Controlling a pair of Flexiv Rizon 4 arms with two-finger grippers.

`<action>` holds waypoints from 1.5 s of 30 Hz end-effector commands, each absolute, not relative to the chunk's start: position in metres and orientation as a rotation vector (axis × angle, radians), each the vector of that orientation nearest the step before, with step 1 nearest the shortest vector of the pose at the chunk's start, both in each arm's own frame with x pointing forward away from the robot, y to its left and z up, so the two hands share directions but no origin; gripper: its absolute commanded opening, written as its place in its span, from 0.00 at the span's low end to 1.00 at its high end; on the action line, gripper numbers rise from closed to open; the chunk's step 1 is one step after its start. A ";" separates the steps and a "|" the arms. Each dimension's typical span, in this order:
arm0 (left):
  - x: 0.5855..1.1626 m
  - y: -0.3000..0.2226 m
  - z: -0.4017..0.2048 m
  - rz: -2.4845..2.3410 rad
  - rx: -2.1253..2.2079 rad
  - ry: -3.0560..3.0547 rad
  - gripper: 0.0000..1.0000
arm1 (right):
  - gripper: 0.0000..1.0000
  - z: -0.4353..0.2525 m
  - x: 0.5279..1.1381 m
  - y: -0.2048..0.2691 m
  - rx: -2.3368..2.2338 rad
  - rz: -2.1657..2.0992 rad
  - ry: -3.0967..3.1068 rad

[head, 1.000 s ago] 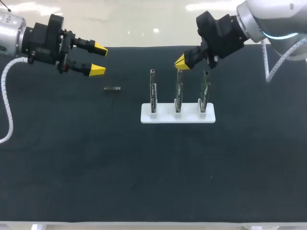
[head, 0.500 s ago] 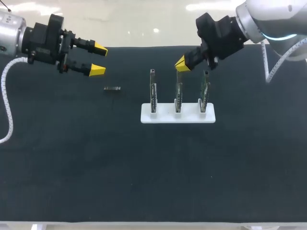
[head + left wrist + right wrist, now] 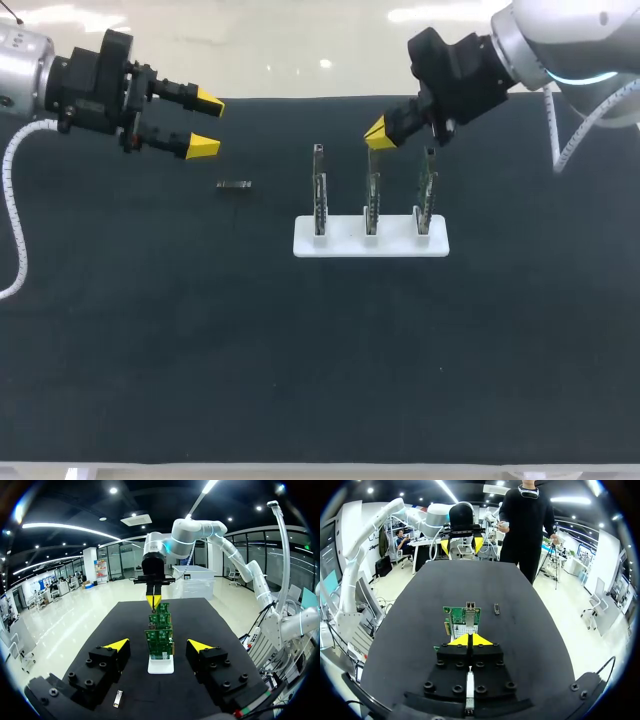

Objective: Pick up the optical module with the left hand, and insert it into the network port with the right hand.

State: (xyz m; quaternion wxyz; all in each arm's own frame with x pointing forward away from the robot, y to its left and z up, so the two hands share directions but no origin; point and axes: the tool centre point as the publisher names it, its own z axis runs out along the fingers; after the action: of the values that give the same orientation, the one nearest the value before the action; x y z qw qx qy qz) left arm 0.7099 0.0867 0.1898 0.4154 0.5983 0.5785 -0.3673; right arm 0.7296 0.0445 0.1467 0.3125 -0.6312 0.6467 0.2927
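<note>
Two arms over a black mat [image 3: 300, 380]. L arm comes in from the far-left corner. The left gripper [image 3: 205, 122] hangs above the mat w/ its fingers spread wide, nothing between them. In the L wrist view the left gripper [image 3: 159, 645] shows both yellow tips well apart, w/ the board row seen in the gap ahead.

The optical module [image 3: 234, 184] lies flat on the mat, untouched, near the left gripper's tips and a bit toward the table's middle, well apart from the stand. From the L wrist it sits low on the mat [image 3: 117, 698], beside one finger's base, not between the tips. In the R wrist view it is a small dark sliver [image 3: 496, 608] just beside the boards.

Mid-table is a white stand [image 3: 370, 243] w/ three green circuit boards upright in a row: left board [image 3: 318, 190], middle board [image 3: 371, 190], right board [image 3: 426, 190]. R wrist view shows the farthest board face-on [image 3: 451, 614], w/ a silver port housing [image 3: 468, 614] on it.

R arm comes in from the far-right corner. The right gripper [image 3: 378, 132] is down on the middle board's top edge, touching it. Its yellow tips [image 3: 470, 640] are pressed together, holding nothing. L wrist view shows them pointing down [image 3: 154, 600] over the board row
</note>
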 end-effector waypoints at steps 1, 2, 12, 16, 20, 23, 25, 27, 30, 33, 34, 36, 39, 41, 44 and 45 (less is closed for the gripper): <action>0.708 0.087 0.189 -0.917 1.499 1.452 1.00 | 0.00 0.139 0.730 0.046 -1.664 0.770 1.708; 0.708 0.087 0.189 -0.917 1.499 1.452 1.00 | 0.00 0.139 0.730 0.046 -1.663 0.770 1.708; 0.708 0.087 0.189 -0.917 1.499 1.452 1.00 | 0.00 0.165 0.727 0.042 -1.652 0.764 1.714; 0.708 0.087 0.189 -0.917 1.499 1.452 1.00 | 0.00 0.182 0.727 0.032 -1.650 0.760 1.714; 0.708 0.087 0.189 -0.917 1.499 1.452 1.00 | 0.00 0.195 0.728 0.020 -1.664 0.770 1.703; 0.708 0.087 0.189 -0.917 1.499 1.452 1.00 | 0.00 0.200 0.726 0.009 -1.668 0.783 1.694; 0.708 0.087 0.189 -0.917 1.499 1.452 1.00 | 0.00 0.204 0.724 0.002 -1.666 0.785 1.690; 0.708 0.087 0.189 -0.917 1.499 1.452 1.00 | 0.00 0.207 0.723 -0.005 -1.657 0.800 1.684; 0.708 0.087 0.189 -0.917 1.499 1.452 1.00 | 0.00 0.210 0.720 -0.018 -1.642 0.813 1.674; 0.708 0.087 0.189 -0.917 1.499 1.452 1.00 | 0.00 0.213 0.719 -0.032 -1.643 0.814 1.675; 0.708 0.087 0.189 -0.917 1.499 1.452 1.00 | 0.00 0.214 0.720 -0.038 -1.647 0.813 1.674; 0.708 0.087 0.189 -0.917 1.499 1.452 1.00 | 0.00 0.215 0.720 -0.045 -1.642 0.806 1.680; 0.708 0.087 0.189 -0.917 1.499 1.452 1.00 | 0.00 0.216 0.722 -0.058 -1.646 0.797 1.681; 0.708 0.087 0.189 -0.917 1.499 1.452 1.00 | 0.00 0.217 0.724 -0.064 -1.646 0.797 1.678; 0.708 0.087 0.189 -0.917 1.499 1.452 1.00 | 0.00 0.219 0.727 -0.070 -1.645 0.798 1.674; 0.708 0.087 0.189 -0.917 1.499 1.452 1.00 | 0.00 0.220 0.728 -0.072 -1.644 0.802 1.672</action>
State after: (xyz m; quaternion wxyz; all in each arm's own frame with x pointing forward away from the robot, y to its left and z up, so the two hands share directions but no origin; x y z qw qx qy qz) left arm 0.7099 0.0867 0.1898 0.4154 0.5982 0.5785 -0.3673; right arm 0.7266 -0.0668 0.2180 0.3254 -0.6273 0.6400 0.3016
